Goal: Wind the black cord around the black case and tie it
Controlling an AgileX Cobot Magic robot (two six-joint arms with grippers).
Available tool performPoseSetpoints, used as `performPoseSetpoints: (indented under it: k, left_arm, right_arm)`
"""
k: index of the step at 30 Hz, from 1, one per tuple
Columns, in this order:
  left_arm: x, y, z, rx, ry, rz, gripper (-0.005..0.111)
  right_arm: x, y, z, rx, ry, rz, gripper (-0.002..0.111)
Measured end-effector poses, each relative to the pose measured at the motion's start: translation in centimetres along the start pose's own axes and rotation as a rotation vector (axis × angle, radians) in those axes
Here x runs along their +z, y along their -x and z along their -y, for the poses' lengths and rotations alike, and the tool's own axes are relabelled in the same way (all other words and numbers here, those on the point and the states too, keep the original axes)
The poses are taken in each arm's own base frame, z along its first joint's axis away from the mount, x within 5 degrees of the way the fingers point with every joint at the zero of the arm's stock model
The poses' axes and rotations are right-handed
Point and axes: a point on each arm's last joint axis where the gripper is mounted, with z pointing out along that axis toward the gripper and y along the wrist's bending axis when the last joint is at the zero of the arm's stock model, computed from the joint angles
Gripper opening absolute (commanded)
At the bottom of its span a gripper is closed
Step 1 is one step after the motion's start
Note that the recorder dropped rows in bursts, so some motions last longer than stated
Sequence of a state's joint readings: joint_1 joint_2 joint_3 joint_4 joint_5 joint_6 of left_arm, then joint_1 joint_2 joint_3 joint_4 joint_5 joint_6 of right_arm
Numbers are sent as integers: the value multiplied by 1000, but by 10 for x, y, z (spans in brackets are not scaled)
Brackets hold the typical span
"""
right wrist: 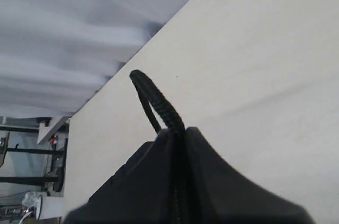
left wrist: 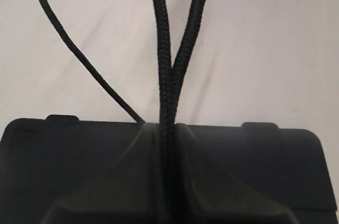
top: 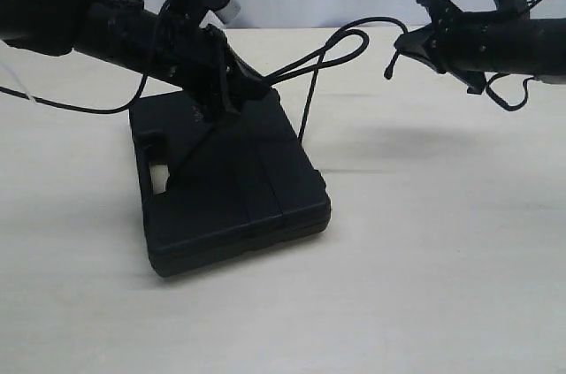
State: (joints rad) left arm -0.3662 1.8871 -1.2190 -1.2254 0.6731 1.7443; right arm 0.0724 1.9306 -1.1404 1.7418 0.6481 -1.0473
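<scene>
The cord (top: 340, 42) is thin, braided and springy. Its loop stands out in the air unsupported, so I judge it will follow a pull but hold some shape, and the weave should give fair grip. It rises off the case (top: 239, 188) as a doubled loop in the air. One strand slants across the lid toward the handle cut-out, and another drops beside the far edge. The best hold, I judge, is close to the case, where slack is short.

The left gripper (top: 252, 87) hangs over the lid, its fingers (left wrist: 127, 171) clamped on two strands together. The right gripper (top: 402, 41), well apart above the table (top: 424, 259), is pinched on the plain end, with the tip poking free.

The case looks rigid and heavy enough to stay put. It lies closed, contents unseen.
</scene>
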Motion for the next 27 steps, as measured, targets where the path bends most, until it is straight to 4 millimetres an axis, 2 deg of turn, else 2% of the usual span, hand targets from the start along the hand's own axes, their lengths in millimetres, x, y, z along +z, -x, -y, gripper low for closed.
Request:
performPoseSetpoints:
  k: [5, 8, 17, 23, 25, 27]
  left_arm:
    - [5, -1, 3, 57, 27, -8, 0]
    - [19, 0, 16, 160, 101, -54, 0]
    - [37, 5, 29, 374, 388, -180, 0]
    - [39, 15, 33, 503, 542, -222, 0]
    - [39, 18, 34, 521, 587, -227, 0]
    - [39, 19, 36, 529, 607, -228, 0]
  right_arm:
    - [7, -10, -15, -10, 60, -49, 4]
    - [13, -10, -33, -27, 122, -69, 4]
    - [13, -10, -35, 6, 125, -69, 4]
    - [13, -10, -35, 52, 123, -72, 4]
    - [11, -4, -35, 32, 126, -56, 4]
    - [3, 12, -32, 26, 130, -13, 4]
